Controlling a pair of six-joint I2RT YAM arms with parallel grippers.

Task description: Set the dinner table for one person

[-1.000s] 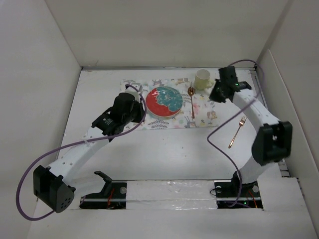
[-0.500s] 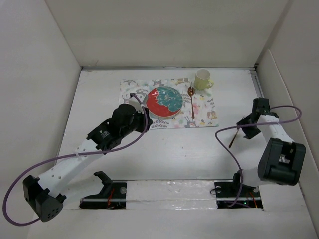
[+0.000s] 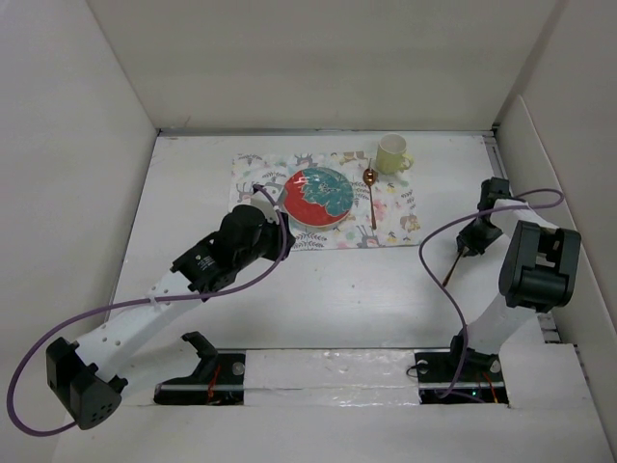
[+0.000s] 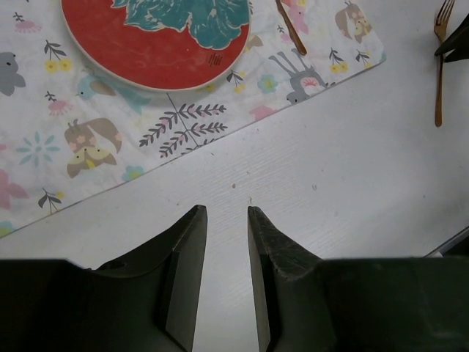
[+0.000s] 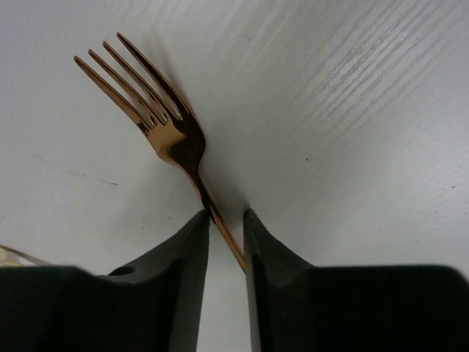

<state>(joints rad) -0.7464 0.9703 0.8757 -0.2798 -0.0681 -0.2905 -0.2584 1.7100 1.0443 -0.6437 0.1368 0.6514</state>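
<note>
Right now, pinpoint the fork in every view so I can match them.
Top external: fork at right, handle poking out below the right gripper.
Left wrist: fork in the top right corner.
Right wrist: fork centre-left, handle between the jaws.
Shared landmark: the right gripper.

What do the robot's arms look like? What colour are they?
Both arms are white tubes with chunky black joints. The left arm and right arm each have a looping purple cable. The left gripper and right gripper have two dark, wedge-shaped fingers.
</note>
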